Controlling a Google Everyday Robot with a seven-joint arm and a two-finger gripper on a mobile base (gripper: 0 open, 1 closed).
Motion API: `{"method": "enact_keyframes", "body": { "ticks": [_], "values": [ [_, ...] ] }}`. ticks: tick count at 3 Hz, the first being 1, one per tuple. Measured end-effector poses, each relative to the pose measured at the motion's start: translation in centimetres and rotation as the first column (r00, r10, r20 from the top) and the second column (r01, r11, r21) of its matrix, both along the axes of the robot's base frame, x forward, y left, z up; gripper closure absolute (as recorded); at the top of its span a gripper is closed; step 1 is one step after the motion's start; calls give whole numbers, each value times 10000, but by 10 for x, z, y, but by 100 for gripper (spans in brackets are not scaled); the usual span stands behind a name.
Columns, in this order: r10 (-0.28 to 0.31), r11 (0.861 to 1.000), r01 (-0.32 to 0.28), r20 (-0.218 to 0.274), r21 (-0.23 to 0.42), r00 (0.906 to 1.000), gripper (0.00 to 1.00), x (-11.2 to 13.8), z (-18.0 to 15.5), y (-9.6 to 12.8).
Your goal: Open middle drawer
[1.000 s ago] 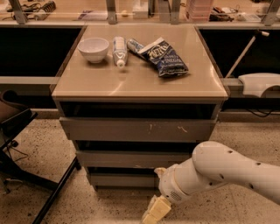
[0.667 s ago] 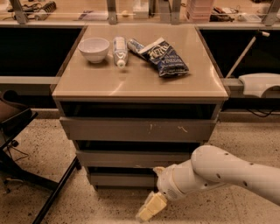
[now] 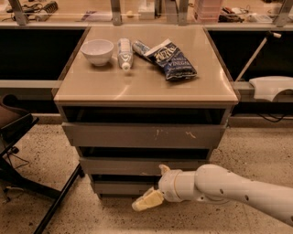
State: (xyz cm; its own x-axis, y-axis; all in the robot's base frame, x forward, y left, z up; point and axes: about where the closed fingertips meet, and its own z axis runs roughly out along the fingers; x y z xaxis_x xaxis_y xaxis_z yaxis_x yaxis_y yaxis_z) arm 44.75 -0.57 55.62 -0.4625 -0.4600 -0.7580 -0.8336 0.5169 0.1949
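We are seeing the white arm's cream gripper [image 3: 152,191] hanging low, just beneath the long plain grey middle drawer front [image 3: 119,165]; it is open.

Speckled terrazzo floor [image 3: 41,151]. Dark chair [image 3: 16,127] at left. Cluttered counter [image 3: 68,13] behind. Warm, dim light. Gripper [image 3: 149,199] low over the floor, at the cabinet [image 3: 146,89] base.

An office or lab: speckled floor [image 3: 41,151]; cluttered counter [image 3: 137,10] behind a drawer cabinet [image 3: 146,87]; chair base [image 3: 27,179] at left; gripper [image 3: 154,185] low before that cabinet.
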Motion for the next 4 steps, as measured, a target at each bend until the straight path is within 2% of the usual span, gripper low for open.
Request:
{"method": "enact_keyframes", "body": {
  "ticks": [1, 2, 3, 4],
  "values": [
    [-614, 9981, 617, 507, -51, 9968, 0, 20, 3, -5],
    [-596, 9982, 594, 251, 81, 9979, 0, 36, -15, -10],
    [-628, 9974, 616, 323, 360, 9975, 0, 120, -33, -40],
    [-628, 9975, 616, 322, 360, 9975, 0, 120, -34, -40]
  ]
}}
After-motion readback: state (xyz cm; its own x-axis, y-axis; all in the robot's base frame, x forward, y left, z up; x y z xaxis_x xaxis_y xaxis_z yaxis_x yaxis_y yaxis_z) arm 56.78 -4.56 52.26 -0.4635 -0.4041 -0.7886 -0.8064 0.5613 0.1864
